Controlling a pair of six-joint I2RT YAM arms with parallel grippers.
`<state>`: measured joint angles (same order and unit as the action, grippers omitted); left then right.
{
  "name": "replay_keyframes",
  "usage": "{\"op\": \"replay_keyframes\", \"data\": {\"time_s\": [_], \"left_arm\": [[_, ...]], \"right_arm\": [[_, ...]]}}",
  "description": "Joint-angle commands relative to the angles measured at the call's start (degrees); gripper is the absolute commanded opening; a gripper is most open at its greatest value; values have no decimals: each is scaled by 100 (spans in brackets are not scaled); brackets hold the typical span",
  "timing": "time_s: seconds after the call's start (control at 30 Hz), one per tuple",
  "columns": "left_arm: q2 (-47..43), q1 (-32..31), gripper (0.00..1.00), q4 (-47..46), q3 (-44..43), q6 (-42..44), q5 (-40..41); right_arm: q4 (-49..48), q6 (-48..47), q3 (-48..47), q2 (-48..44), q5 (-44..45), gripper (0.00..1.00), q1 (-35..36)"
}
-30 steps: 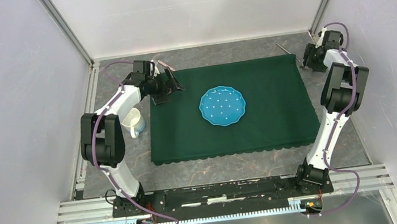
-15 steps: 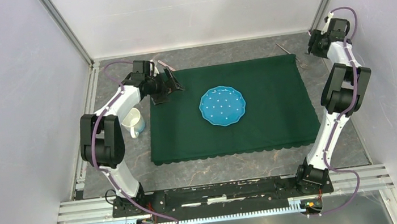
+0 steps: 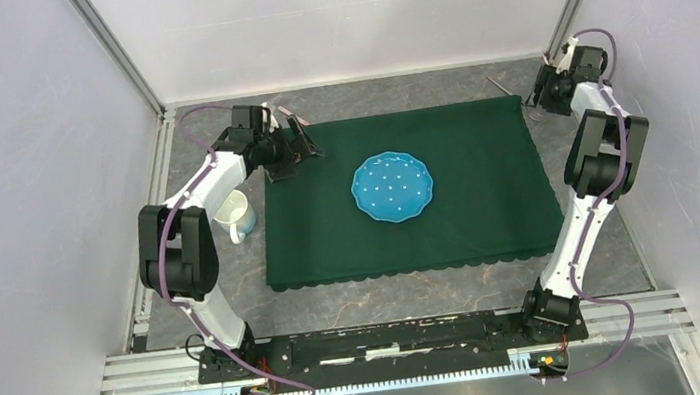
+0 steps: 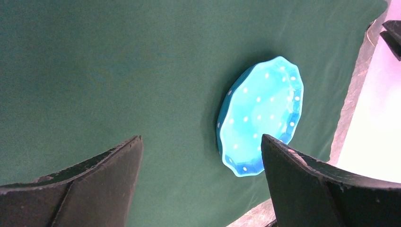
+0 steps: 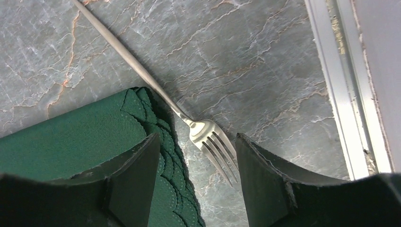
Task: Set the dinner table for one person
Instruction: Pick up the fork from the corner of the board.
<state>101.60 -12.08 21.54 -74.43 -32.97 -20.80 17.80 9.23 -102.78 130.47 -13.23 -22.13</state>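
Observation:
The dinner table (image 3: 418, 295) is a dark-grey veined stone surface with a dark green scalloped cloth (image 3: 468, 203) spread over its middle. On the cloth's middle rests a blue dotted plate (image 3: 392, 187). My left gripper (image 3: 303, 149) hovers open over the cloth's far left corner; in its wrist view the plate (image 4: 262, 120) lies beyond its empty fingers (image 4: 108, 179). My right gripper (image 5: 196, 138) stands open just above a silver fork (image 5: 208, 135), which lies on the bare stone (image 5: 265, 61) beside the cloth's far right corner (image 5: 94, 132). The fork's tines sit between the fingers, untouched.
A white mug (image 3: 235, 216) stands on the stone left of the cloth, beside the left arm. A thin pinkish utensil (image 3: 290, 115) lies behind the left gripper. Metal frame rails and white walls (image 5: 340, 94) close in the table's sides and back.
The right wrist lifted toward the far right corner, then came back down over the fork. The left gripper barely shifted and stays wide open.

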Motion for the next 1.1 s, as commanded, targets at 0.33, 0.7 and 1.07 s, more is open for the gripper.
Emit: {"op": "replay_keyframes", "data": {"time_s": [0.33, 0.7, 1.07], "left_arm": [[-448, -23, 100, -370, 177, -261, 195], [-389, -23, 100, -431, 174, -263, 142], [-323, -25, 100, -428, 121, -254, 94]], "right_arm": [[-500, 136, 712, -335, -374, 66, 136], [-414, 192, 281, -236, -288, 65, 217], [-369, 359, -401, 38, 40, 63, 126]]}}
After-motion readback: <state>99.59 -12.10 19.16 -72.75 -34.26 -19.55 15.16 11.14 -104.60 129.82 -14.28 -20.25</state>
